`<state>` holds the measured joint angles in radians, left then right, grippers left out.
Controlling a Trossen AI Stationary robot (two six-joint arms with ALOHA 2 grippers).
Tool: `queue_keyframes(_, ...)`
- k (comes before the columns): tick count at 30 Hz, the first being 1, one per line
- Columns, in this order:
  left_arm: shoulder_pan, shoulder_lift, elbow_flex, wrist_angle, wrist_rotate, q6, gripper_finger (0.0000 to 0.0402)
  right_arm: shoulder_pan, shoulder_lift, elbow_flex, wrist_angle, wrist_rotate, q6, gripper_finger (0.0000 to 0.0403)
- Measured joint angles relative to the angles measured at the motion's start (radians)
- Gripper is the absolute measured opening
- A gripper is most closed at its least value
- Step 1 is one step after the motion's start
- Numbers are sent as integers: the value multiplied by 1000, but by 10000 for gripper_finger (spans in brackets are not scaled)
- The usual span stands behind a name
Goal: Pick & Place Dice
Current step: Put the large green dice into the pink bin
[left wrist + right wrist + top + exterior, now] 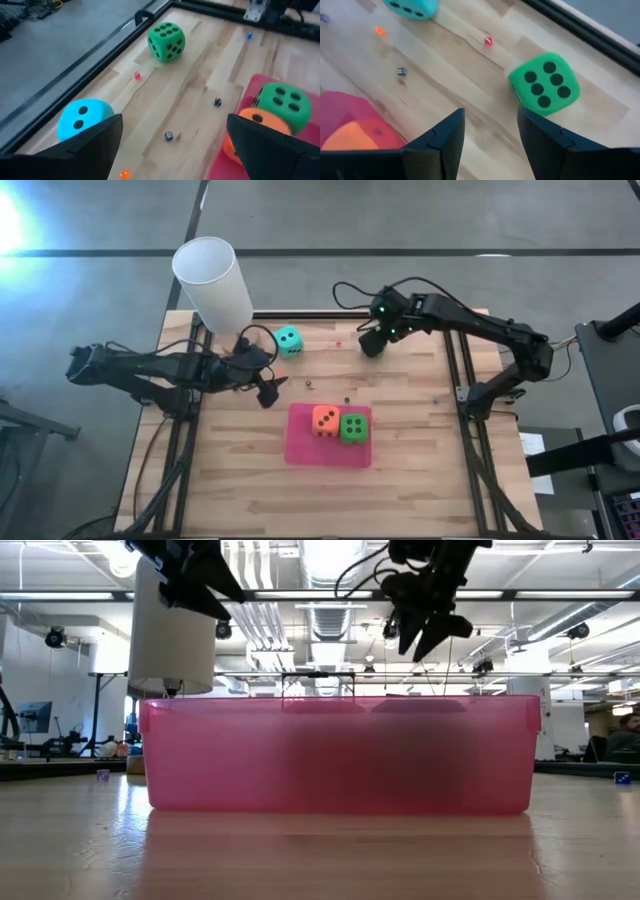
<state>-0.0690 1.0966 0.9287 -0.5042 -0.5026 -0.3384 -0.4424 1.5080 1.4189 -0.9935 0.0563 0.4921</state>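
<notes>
1. The orange die [324,419] and a green die [353,427] are seen touching in the pink bin [300,448].
2. The teal die [288,341] and the second green die [544,83] lie on the desk [400,480].
3. The left gripper [272,387] is held with fingers released, empty.
4. The right gripper [487,132] is down near the second green die, fingers parted, nothing grasped.

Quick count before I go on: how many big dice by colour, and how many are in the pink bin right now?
Orange die: 1, in the pink bin
Teal die: 1, on the bare table
Green dice: 2, one in the bin, one on the table under the right hand
Total: 4 big dice, 2 in the bin, 2 out of it.
</notes>
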Motion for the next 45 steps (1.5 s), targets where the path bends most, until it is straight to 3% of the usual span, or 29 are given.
queue_keyframes(7,3,0,0,24,-26,-151,359,-79,26,0,-26,-26,-74,182)
queue_keyframes(14,10,6,-13,71,-140,-209,362,-166,63,-1,-49,-63,-175,182)
queue_keyframes(26,66,14,-150,507,-162,-148,355,-191,63,-1,-50,-64,-242,185)
queue_keyframes(45,75,14,-150,485,-159,-131,349,-191,63,-1,-49,-64,-238,185)
